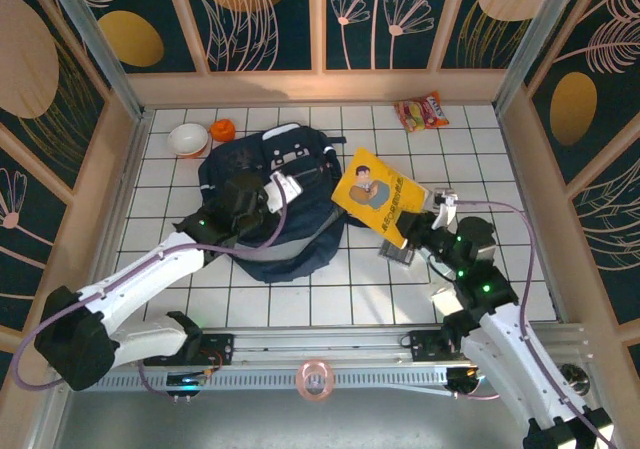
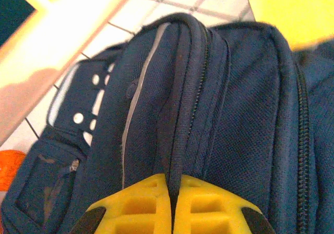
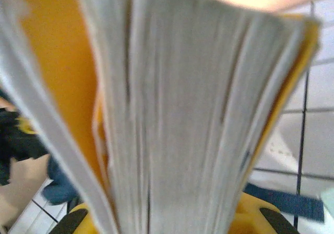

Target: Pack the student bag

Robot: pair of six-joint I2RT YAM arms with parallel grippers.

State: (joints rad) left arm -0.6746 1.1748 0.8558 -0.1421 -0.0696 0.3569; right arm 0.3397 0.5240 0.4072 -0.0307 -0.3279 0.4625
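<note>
The student bag (image 1: 300, 244), at nine o'clock on the desk (image 1: 330, 299), is pinched by the left gripper (image 2: 172, 202); a yellow book (image 1: 378, 194) is clamped in the right gripper (image 3: 172, 221); the bag's mouth must likely be pulled open next.

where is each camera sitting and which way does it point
top external: above and behind the bases, looking down on table, backpack and book; both arms show
left wrist: on the left arm, looking along its jaws, closed on a backpack fold
right wrist: on the right arm, looking up the book's page edges; jaws grip it
shared: backpack in top and left; book in top and right
</note>
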